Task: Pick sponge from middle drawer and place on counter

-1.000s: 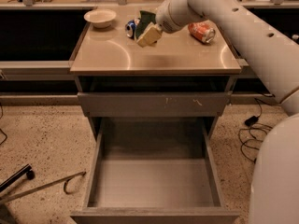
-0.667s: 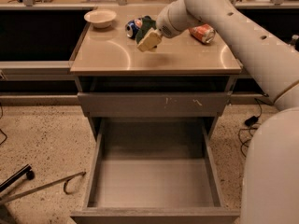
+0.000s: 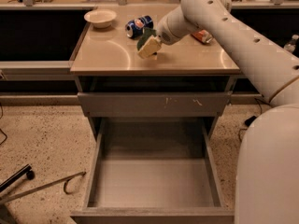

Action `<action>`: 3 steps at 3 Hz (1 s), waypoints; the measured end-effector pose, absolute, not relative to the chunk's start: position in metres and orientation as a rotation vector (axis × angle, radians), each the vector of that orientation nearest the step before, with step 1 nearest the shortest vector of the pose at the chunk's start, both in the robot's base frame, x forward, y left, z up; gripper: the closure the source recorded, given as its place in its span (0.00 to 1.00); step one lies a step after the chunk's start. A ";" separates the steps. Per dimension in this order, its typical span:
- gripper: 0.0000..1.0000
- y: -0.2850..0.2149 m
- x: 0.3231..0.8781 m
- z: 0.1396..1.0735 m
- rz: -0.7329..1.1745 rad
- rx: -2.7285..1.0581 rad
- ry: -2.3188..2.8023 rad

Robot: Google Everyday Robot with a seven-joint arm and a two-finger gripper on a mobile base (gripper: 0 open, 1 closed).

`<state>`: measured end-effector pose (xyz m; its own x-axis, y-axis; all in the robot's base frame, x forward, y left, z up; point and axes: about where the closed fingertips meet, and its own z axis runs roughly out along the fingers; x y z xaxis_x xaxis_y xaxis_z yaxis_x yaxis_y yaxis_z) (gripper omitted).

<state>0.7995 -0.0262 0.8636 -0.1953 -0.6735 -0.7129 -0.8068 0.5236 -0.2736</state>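
Sponge (image 3: 144, 35) clamped in end effector (image 3: 150, 46) over counter (image 3: 107, 55) — middle drawer (image 3: 154, 185) open

Cream pincer (image 3: 150, 45) above the middle of the desk (image 3: 112, 55), clamped on the sponge (image 3: 145, 34) (dark green face, paler yellowish layer under it). Glossy tan on the desk, with a darker thin edge. Plain grey all over the middle drawer (image 3: 154, 185); pale scratch marks on the grey drawer front (image 3: 140, 104) above. Off-white bowl (image 3: 100, 17), blue and white can (image 3: 139, 25), orange-red can (image 3: 203, 36). Off-white arm (image 3: 224, 27) with small dark dots. Speckled beige floor (image 3: 42, 139).
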 end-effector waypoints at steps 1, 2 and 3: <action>1.00 -0.026 0.799 0.849 0.236 -1.191 1.981; 1.00 -0.025 0.798 0.840 0.255 -1.188 1.999; 0.81 -0.023 0.793 0.832 0.291 -1.200 2.004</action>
<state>0.7931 -0.0234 0.8319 -0.2625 -0.6528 -0.7106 -0.8277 0.5309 -0.1819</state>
